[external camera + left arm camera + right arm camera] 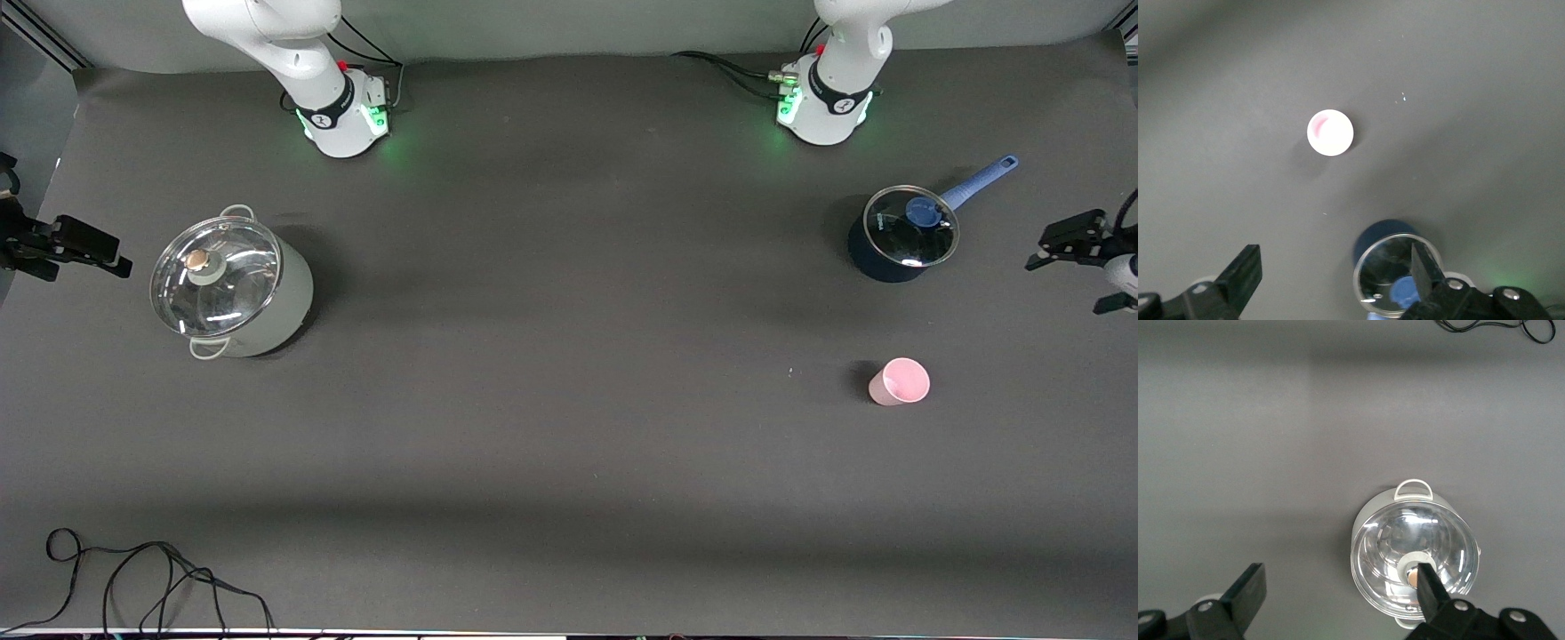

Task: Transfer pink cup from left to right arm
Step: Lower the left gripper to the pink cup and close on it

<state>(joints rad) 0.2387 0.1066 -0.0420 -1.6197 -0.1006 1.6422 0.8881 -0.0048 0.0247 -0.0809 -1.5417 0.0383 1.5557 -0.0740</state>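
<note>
From the front, the small pale-pink plastic cup (900, 381) stood upright on the table, nearer the camera than the dark-blue lidded saucepan (901, 234). In the left wrist view, the left gripper (1333, 277) hung spread wide, empty, above the cup (1330, 133). In the right wrist view, the right gripper (1341, 593) gaped empty over the grey glass-lidded pot (1415, 553).

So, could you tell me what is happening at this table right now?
Nothing is being handled yet. The pink cup stands upright on the table toward the left arm's end, nearer the front camera than the lidded blue saucepan. The left end effector hangs open at that end of the table; the right end effector waits open at the other end, beside the lidded grey-green pot. Neither touches anything, so the handover has not begun.
</note>
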